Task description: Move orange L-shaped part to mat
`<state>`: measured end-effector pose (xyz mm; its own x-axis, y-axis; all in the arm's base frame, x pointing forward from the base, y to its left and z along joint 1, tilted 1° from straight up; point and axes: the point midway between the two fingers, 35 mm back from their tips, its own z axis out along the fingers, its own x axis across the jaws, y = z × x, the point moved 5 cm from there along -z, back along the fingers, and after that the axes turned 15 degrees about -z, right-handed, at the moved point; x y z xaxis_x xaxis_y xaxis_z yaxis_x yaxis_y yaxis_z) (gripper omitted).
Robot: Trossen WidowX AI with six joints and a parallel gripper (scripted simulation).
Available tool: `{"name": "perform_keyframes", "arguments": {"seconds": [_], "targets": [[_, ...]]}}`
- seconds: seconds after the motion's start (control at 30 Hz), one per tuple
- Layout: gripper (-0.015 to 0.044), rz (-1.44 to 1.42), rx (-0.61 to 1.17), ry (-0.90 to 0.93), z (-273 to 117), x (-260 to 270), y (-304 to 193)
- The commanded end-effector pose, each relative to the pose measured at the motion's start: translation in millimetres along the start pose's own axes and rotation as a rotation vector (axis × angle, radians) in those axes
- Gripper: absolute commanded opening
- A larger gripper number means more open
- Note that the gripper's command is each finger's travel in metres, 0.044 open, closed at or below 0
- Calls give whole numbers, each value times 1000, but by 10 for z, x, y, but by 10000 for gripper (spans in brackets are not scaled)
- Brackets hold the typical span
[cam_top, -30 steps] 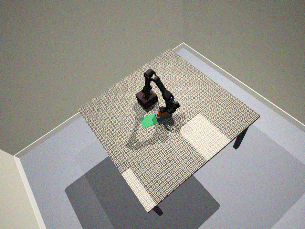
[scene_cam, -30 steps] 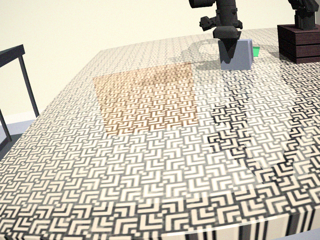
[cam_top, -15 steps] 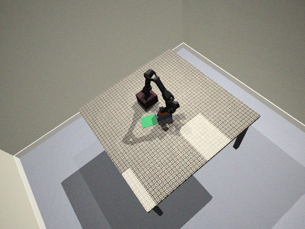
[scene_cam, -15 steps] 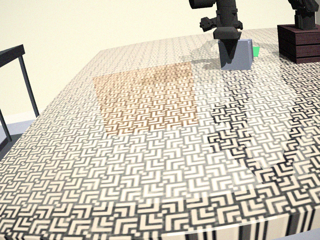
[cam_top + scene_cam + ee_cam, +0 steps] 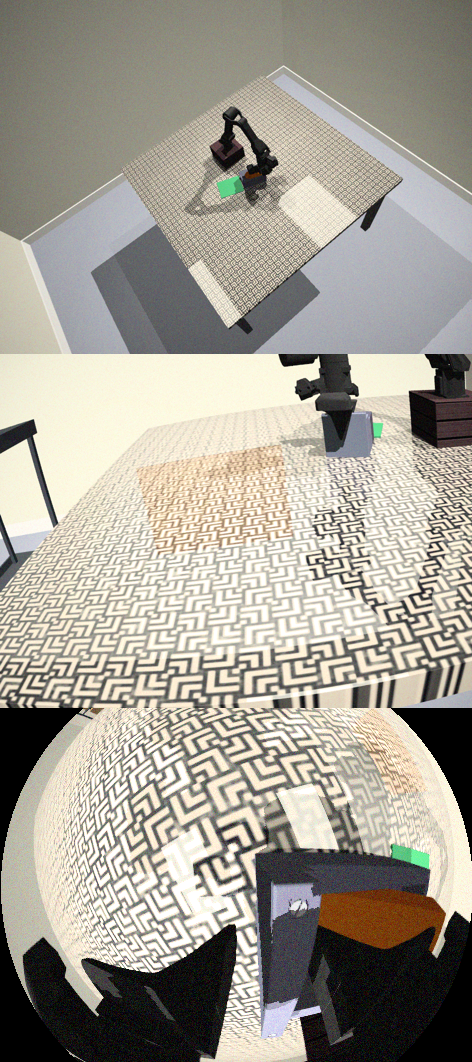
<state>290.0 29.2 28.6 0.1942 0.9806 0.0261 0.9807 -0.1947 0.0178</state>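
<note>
The black gripper [image 5: 259,171] [image 5: 340,445] [image 5: 267,929] stands partway open at the grey tray [image 5: 254,182] [image 5: 357,437] [image 5: 370,877], nothing pinched between its fingers. The orange part [image 5: 251,175] [image 5: 380,917] is at the tray, tilted, its mat-side end raised above the rim; I can't tell whether a finger touches it. Just left lies the green mat [image 5: 228,187] [image 5: 377,430] [image 5: 411,855]. Farther back, a dark wooden block [image 5: 236,154] [image 5: 453,413] [image 5: 316,1033] carries the arm. From here the table [image 5: 236,236] [image 5: 228,597] [image 5: 175,798] is a maze of black and cream, with a bright patch toward the near right. Beyond, bluish floor [image 5: 388,259] meets drab olive walls [image 5: 133,68].
</note>
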Motion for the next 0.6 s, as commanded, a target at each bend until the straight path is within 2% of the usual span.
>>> {"name": "perform_keyframes", "arguments": {"seconds": [0.0,0.13,0.33,0.57], "targets": [[180,2,1,-4,-67,56,11],[180,2,2,-5,-191,64,26],[180,2,2,-6,-1014,-32,-5],[180,2,2,-6,-1054,-38,-13]]}}
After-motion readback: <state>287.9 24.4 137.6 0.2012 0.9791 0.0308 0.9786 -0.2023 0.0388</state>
